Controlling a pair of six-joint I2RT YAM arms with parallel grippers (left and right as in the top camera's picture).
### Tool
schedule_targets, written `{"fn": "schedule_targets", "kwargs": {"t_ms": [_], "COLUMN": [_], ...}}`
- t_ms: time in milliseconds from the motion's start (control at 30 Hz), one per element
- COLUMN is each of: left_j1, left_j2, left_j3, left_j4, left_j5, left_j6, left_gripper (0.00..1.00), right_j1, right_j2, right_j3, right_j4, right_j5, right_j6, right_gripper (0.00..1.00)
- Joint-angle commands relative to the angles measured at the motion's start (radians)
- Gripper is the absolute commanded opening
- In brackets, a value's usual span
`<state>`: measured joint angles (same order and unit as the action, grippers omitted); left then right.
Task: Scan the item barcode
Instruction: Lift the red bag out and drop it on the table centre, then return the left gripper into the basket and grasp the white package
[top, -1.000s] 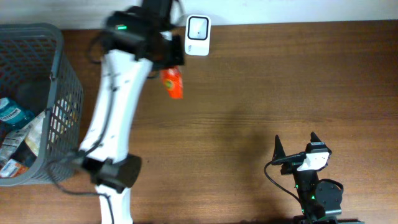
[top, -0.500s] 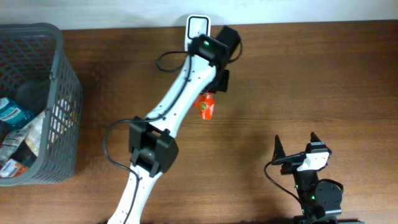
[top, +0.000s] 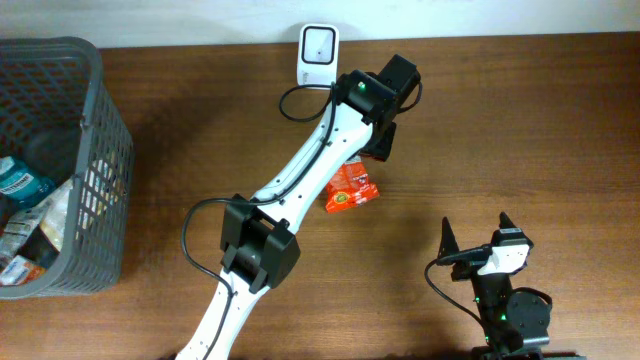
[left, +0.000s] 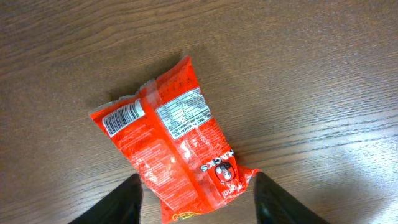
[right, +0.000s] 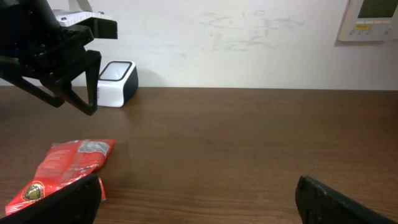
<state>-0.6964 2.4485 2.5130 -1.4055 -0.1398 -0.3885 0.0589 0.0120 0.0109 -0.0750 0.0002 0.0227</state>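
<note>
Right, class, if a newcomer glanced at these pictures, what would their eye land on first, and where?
The bright red bag lies flat near the middle of the brown table, barcode up, with the left gripper open above it. Next come the white scanner at the far edge and the grey basket of packets at the left end.

Packet (top: 350, 190) lies on table (top: 520, 120) before scanner (top: 318, 45); basket (top: 95, 120) at left.

Red packet (left: 174, 143) out of left jaws, now flat on table (left: 311, 62).
</note>
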Motion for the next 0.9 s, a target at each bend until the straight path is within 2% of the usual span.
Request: {"fn": "schedule_targets", "kwargs": {"t_ms": [0,100,200,400,433,467,600,867], "left_j1": [0.005,0.02,0.052,0.153,0.173,0.192,0.301,0.489], "left_j2": [-0.014,-0.032,-0.06,-0.146,-0.164,-0.184,-0.269,-0.379], "left_j3": [0.035,0.127,0.257,0.449,0.457,0.457,0.457,0.456], "left_j4": [-0.036,-0.1,-0.166,-0.282,-0.283,-0.283,-0.283,-0.283], "left_j5": [-0.015,-0.016,-0.015,-0.053,-0.052,-0.053,-0.052,-0.048], "left_j6": [0.002,0.002,0.002,0.001,0.002,0.002,0.028,0.069], "left_gripper": [0.62,0.69,0.82,0.82,0.82,0.88,0.99,0.99], "right_j1": [0.006,0.006,0.006,0.006,0.006,0.006,0.006,0.006], "right_j2": [-0.006,-0.006,-0.006,-0.006,-0.006,-0.006,-0.006,-0.006], "right_j3": [-0.005,-0.005,-0.005,-0.005,-0.005,-0.005,-0.005,-0.005], "right_j4": [-0.007,-0.007,-0.007,-0.007,-0.007,-0.007,-0.007,-0.007], "right_j5": [0.012,0.012,0.012,0.012,0.012,0.012,0.012,0.012], "right_j6": [0.0,0.0,0.0,0.0,0.0,0.0,0.0,0.0], "right_gripper": [0.98,0.99,0.99,0.98,0.99,0.99,0.99,0.99]}}
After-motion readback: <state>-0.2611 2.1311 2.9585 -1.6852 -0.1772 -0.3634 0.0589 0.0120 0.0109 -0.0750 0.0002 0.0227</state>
